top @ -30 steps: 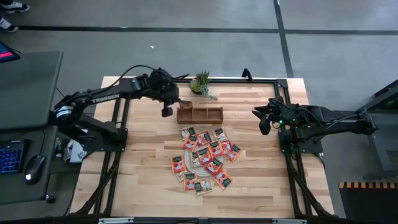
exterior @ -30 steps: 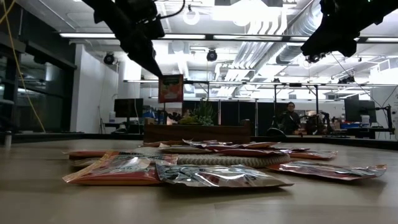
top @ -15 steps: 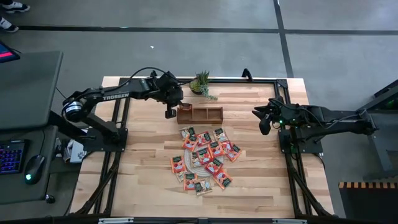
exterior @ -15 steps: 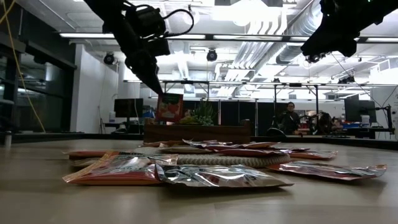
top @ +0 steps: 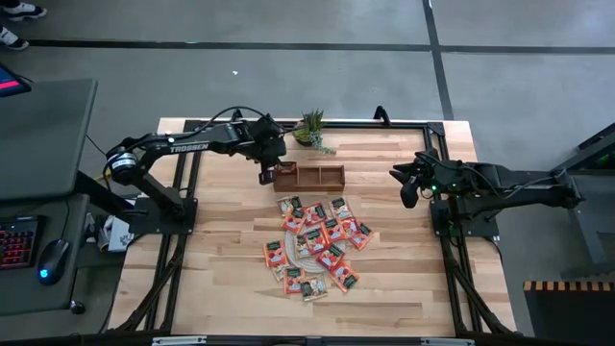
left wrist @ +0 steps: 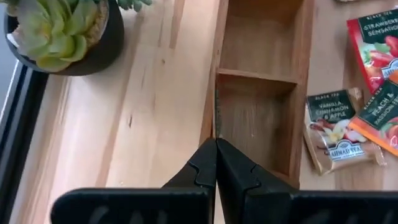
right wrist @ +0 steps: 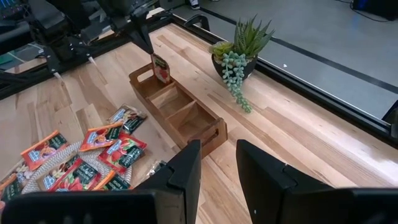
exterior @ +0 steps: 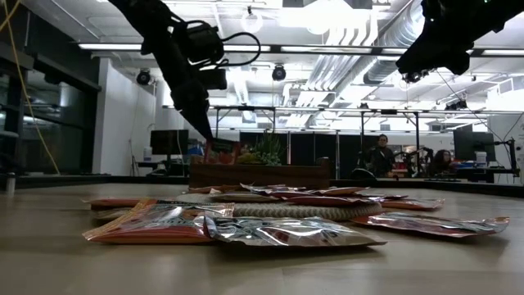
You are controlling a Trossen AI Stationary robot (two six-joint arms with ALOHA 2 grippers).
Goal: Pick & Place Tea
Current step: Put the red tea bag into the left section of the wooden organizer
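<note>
My left gripper [top: 264,176] is shut on one orange-red tea sachet [right wrist: 160,68] over the left end compartment of the brown wooden tray [top: 309,177]. In the low view the sachet [exterior: 223,150] dips behind the tray's near wall [exterior: 260,174]. The other sachets [top: 312,245] lie flat, scattered on and around a round whitish mat [top: 304,246] in the middle of the table. My right gripper [top: 408,183] hovers open near the table's right edge, touching nothing. My left gripper pinches the sachet by its top edge [right wrist: 153,58] between its two fingers [left wrist: 205,163], coming from above and pointing down. The sachet hangs upright below the fingers, edge-on in the left wrist view [left wrist: 216,106]. Its lower end is inside the compartment, and the tray wall hides whether it touches the floor.
A potted succulent [top: 311,128] stands at the table's far edge just behind the tray. A black frame rail [top: 384,123] runs along the far side. Bare wood lies left of the tray and along the near edge. A person [exterior: 381,154] shows far off in the room.
My left gripper has come down and moved slightly right toward the tray, staying shut on the sachet. The sachet, earlier hanging well clear above the tray, now has its lower end behind the tray's wall in the left compartment.
</note>
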